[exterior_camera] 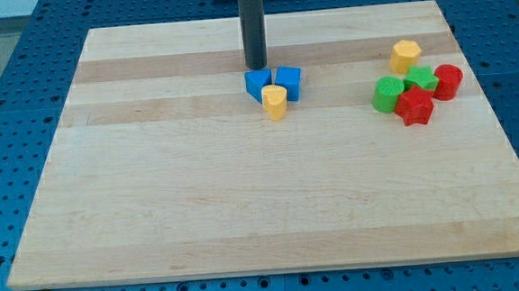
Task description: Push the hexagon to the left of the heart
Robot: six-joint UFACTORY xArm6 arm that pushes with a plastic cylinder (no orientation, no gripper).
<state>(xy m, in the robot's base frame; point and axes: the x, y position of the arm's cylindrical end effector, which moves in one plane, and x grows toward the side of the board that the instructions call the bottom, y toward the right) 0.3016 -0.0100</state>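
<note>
Nothing done yet: our tip [255, 67], no hand to open, sits top-centre; yellow hexagon [406, 55] waits far right of yellow heart [275, 100].

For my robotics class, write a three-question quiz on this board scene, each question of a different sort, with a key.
1. True or false: my tip is at the view's top side of the blue block cluster.
2. Multiple choice: the yellow hexagon lies at which edge of the right-hand cluster? A) view's top B) view's bottom C) view's right
3. Fill in: the yellow heart touches two ___ blocks.

Key
1. True: the tip sits just above the left blue block, beside the right blue block.
2. A: it lies above the green blocks and red blocks.
3. Blue.
</note>
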